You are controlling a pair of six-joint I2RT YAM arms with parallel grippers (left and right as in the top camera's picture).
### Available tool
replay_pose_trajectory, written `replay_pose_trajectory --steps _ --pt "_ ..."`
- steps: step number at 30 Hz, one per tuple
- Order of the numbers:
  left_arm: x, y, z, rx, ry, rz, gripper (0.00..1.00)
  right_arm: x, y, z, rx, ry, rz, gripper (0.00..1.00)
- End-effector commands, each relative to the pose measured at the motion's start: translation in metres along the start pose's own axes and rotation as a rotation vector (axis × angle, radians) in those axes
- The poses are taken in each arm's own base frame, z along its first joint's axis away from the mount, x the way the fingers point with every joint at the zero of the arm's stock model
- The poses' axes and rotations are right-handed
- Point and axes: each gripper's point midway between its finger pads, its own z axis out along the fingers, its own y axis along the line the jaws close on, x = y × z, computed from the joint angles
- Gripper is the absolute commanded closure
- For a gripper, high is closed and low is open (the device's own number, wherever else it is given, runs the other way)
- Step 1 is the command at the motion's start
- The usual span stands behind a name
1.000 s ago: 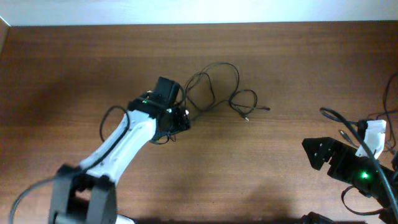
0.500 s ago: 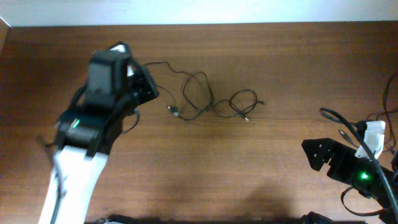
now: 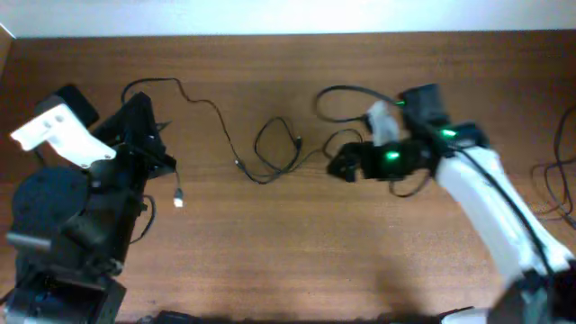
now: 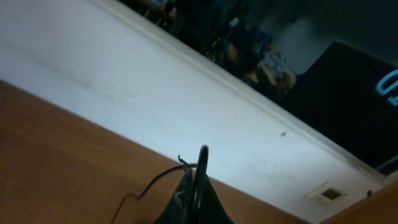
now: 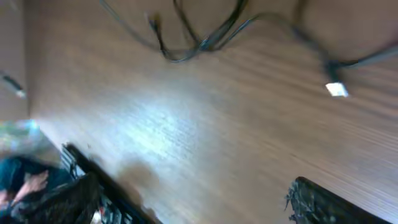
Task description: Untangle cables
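The cables (image 3: 274, 148) lie across the middle of the table as thin black cords, one loose loop with strands running off both ways. One strand stretches left to my left gripper (image 3: 148, 126), raised at the table's left. In the left wrist view that gripper (image 4: 199, 177) is shut on a black cable (image 4: 152, 182), which trails down to the wood. A small light plug (image 3: 178, 200) shows below it. My right gripper (image 3: 342, 166) hovers at the right end of the cables, open and holding nothing. In its wrist view the cords (image 5: 199, 43) and a white plug (image 5: 337, 89) lie ahead of the open gripper (image 5: 196, 208).
A white wall (image 4: 124, 93) borders the table's far edge. Thicker black robot cables (image 3: 562, 171) lie at the right edge. The left arm's raised forearm fills the near left corner.
My left gripper shut on a cable at the tangle and swung back left, drawing the cord out. My right arm came in from the near right corner to the cables' right end.
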Motion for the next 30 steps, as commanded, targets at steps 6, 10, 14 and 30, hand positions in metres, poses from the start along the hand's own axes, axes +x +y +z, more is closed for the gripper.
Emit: replay_pose_trajectory --steps 6,10,14,30 --pt "0.112 0.101 0.151 -0.492 0.285 0.154 1.0 0.033 -0.061 0.058 0.353 0.165 0.244 0.02" --pt "0.241 0.142 0.205 -0.523 0.658 0.165 1.0 0.044 -0.067 0.054 0.396 0.2 0.261 0.02" --pt "0.335 0.181 0.201 -0.589 0.957 0.14 1.0 0.043 -0.074 0.051 0.439 0.191 0.255 0.02" --pt "0.362 0.219 0.207 -0.73 1.032 0.057 0.6 0.042 -0.073 0.051 0.438 0.188 0.252 0.01"
